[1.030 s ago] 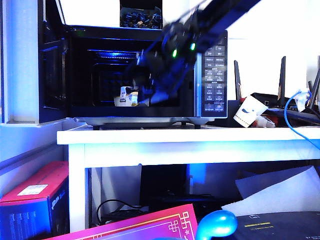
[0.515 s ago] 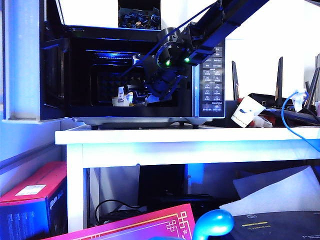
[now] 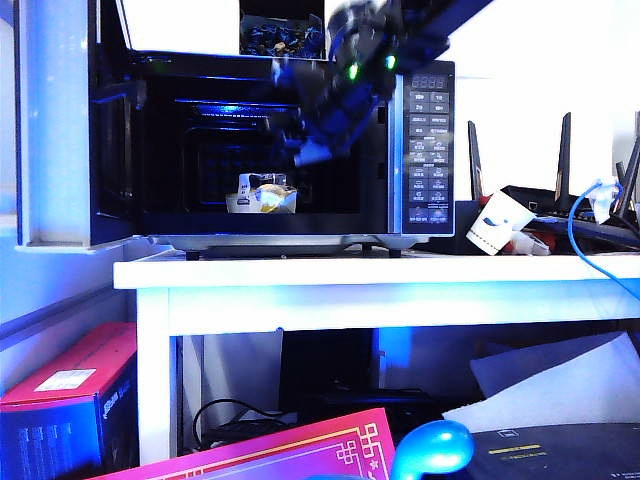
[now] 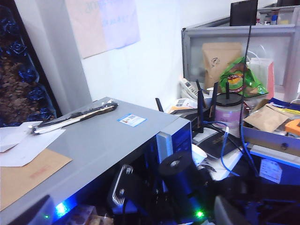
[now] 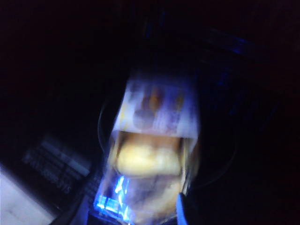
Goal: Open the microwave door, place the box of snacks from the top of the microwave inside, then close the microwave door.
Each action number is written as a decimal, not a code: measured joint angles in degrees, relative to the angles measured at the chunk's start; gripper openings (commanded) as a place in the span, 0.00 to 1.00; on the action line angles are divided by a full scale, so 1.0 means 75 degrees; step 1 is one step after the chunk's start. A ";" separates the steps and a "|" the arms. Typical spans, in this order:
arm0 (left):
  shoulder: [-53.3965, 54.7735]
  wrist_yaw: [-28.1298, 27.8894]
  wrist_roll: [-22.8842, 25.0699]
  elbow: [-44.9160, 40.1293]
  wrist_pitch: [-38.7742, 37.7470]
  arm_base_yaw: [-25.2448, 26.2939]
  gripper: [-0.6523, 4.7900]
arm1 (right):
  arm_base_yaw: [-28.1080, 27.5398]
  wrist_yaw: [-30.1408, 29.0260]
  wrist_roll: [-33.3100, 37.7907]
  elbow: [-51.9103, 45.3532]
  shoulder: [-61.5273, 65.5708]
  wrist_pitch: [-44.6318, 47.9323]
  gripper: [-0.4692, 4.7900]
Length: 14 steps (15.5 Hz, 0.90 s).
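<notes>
Exterior view: door (image 3: 60, 130) swung wide; box (image 3: 262, 196) rests on the floor inside the microwave (image 3: 420, 140). The right gripper (image 3: 305, 150) (blurred, jaw state unreadable) hangs above the box, apart from it.
Left wrist view: microwave top; left gripper unseen, jaws fully apart.
Right wrist view: box (image 5: 154, 140) below.

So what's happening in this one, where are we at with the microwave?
The microwave stands with the microwave door swung open to the left. The box of snacks lies inside on the cavity floor. The right gripper hangs in the doorway above and right of the box, apart from it; the blur hides how its jaws stand. The left gripper is not clearly seen; its wrist camera looks across the microwave's top. The door is not yet closed.
</notes>
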 measured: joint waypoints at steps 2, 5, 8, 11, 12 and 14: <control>0.0000 0.0000 0.0000 0.0000 -0.0015 -0.0003 1.00 | 0.0003 0.0003 -0.0017 -0.0035 0.0111 -0.0236 0.56; 0.0000 -0.0003 0.0000 0.0000 -0.0029 -0.0003 1.00 | -0.0006 0.0017 -0.0041 -0.0038 0.0064 -0.0941 0.56; 0.0000 -0.0006 0.0000 0.0000 -0.0032 0.0000 1.00 | -0.0006 0.0017 -0.0178 -0.0035 -0.0035 -0.1011 0.54; 0.0000 -0.0009 0.0000 0.0000 -0.0047 -0.0003 1.00 | -0.0006 0.0023 -0.0187 -0.0038 0.0181 -0.0810 0.54; 0.0003 -0.0006 0.0000 0.0000 -0.0050 0.0000 1.00 | -0.0009 0.0026 -0.0184 -0.0041 0.0271 -0.0673 0.54; 0.0003 -0.0006 0.0000 0.0000 -0.0058 0.0000 1.00 | -0.0006 0.0035 -0.0117 -0.0052 0.0335 -0.0172 0.54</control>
